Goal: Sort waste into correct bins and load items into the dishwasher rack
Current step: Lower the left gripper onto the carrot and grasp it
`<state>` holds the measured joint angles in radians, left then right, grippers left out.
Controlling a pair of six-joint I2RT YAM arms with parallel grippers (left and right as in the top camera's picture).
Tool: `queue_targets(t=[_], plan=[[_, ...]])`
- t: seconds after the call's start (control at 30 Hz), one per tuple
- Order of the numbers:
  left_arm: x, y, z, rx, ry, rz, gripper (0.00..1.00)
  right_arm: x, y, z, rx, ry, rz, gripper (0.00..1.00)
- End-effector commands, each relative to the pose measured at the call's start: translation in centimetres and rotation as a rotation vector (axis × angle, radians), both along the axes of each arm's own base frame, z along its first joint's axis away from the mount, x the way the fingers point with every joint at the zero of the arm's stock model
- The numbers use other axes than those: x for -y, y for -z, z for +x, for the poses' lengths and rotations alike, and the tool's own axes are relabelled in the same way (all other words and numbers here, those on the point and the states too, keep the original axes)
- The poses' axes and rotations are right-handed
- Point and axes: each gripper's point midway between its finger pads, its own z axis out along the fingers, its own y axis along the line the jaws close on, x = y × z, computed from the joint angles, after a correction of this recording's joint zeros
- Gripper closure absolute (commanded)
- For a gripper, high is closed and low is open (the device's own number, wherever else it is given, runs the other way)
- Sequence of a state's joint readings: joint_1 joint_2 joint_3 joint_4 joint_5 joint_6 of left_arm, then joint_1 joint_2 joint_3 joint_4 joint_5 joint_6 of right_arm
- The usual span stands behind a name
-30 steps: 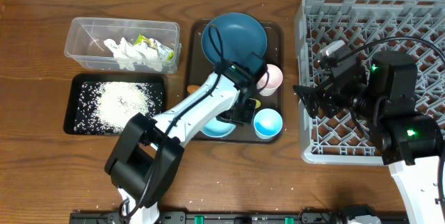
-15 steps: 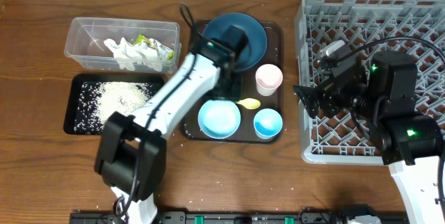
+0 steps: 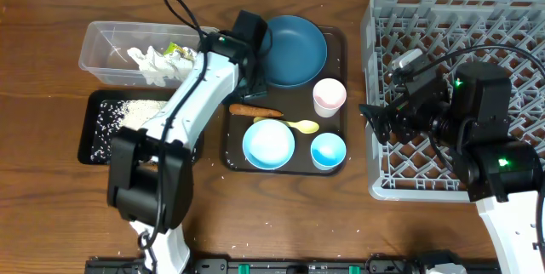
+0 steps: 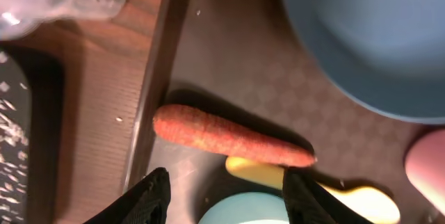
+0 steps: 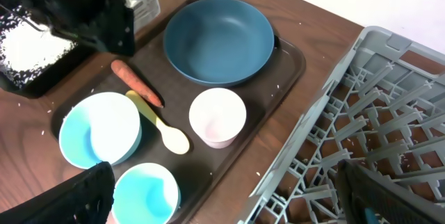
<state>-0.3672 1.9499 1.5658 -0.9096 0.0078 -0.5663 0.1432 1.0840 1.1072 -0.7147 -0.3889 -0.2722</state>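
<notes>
1. Clear rectangular plastic tub (image 3: 100, 34), well left of my left pincer. Holds crumpled white paper tissues (image 3: 153, 63) and a yellow-green snack wrapper (image 3: 184, 53).
2. Shallow black rectangular tray (image 3: 92, 146), left of that pincer, nearer my base. Loose white rice grains (image 3: 132, 117) lie spread inside.
3. My left pincer (image 4: 226, 196). Fingers apart, nothing between them.
4. Small orange carrot (image 4: 229, 137). Lies flat on the dark brown serving tray (image 3: 339, 37), just ahead of the left pincer's tips and near the tray's left rim. Its thin end meets the pale yellow spoon (image 3: 300, 125).
   Hazards: closing here could catch the spoon handle as well. A finger could strike the rim. The tapered root could roll or squirt free.
5. Right of the left pincer, none loaded yet: large dark-blue round plate (image 3: 294, 48), light-blue bowl with white inside (image 3: 268, 144), pinkish-white cup (image 3: 329, 97), small light-blue cup (image 3: 328, 151).
6. My right pincer (image 5: 229, 196). Spread wide, empty, with the crockery ahead of it.
7. Large square grey plastic dishwasher rack (image 3: 460, 19), beneath and right of the right pincer. No dish seen in it.
</notes>
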Motion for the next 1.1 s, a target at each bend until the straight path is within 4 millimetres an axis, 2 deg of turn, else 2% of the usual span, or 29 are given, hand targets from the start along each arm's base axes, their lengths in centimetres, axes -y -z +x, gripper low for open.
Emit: queue_targets(t=[0.0,0.13,0.27,0.47,0.67,1.0,1.07], plan=[[-0.7,3.2,-0.7,-0.08,-0.155,0.03,0.46,0.3,-0.9,0.2,0.01,0.015,0.012,0.01],[-0.7,5.0,-1.0,-0.12,-0.253,0.031,0.46,0.3,-0.8,0.1,0.006,0.015,0.011,0.01],[-0.7,5.8,-1.0,-0.133,-0.256,0.037,0.47,0.3,-0.7,0.1,0.003,0.015,0.011,0.01],[-0.6,6.3,-0.8,-0.121,-0.263,0.03,0.48,0.3,-0.7,0.1,0.004,0.015,0.011,0.01],[-0.7,7.3,-1.1,-0.121,-0.271,0.028,0.55,0.3,-0.7,0.1,0.003,0.016,0.01,0.01],[-0.7,7.3,-1.0,-0.117,-0.27,0.027,0.6,0.3,-0.7,0.1,0.001,0.016,0.01,0.01],[-0.7,7.3,-1.0,-0.116,-0.27,0.026,0.63,0.3,-0.7,0.1,0.001,0.016,0.01,0.01]])
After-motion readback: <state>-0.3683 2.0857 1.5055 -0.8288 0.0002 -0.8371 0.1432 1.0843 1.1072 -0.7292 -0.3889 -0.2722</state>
